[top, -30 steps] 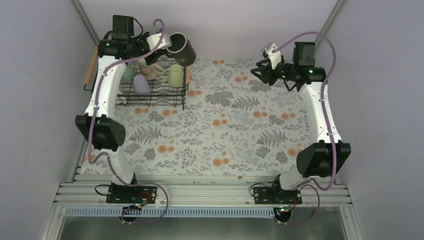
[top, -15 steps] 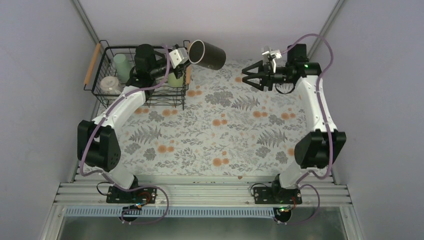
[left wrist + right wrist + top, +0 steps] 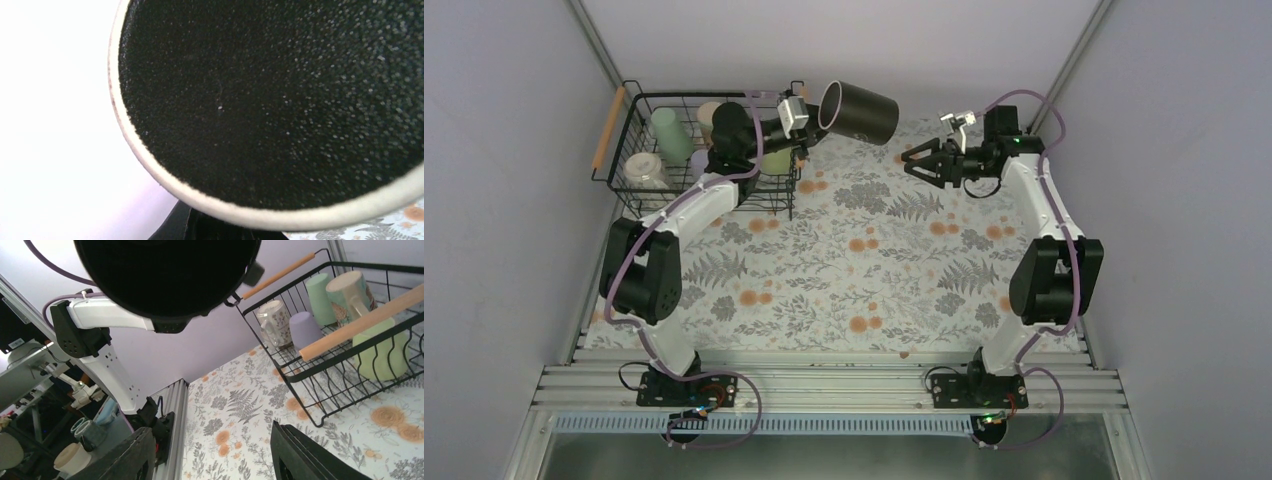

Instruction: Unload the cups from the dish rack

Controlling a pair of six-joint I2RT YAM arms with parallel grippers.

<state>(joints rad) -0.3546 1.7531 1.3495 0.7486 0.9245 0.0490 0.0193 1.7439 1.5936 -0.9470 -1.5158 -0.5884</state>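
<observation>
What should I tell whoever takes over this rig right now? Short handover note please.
Left gripper: shut on the black cup, held tilted in the air just past the right end of the dish rack.
Right gripper: open, empty, facing that cup.
In the rack: mint green cup, beige patterned mug, lavender cup, light green cup, pale patterned mug.
Done: black cup lifted out. Left: set it down, then unload the other five.

One black cup [image 3: 864, 112], five other cups [image 3: 305, 330], one dish rack [image 3: 607, 128], two robot arms [image 3: 694, 200].
</observation>
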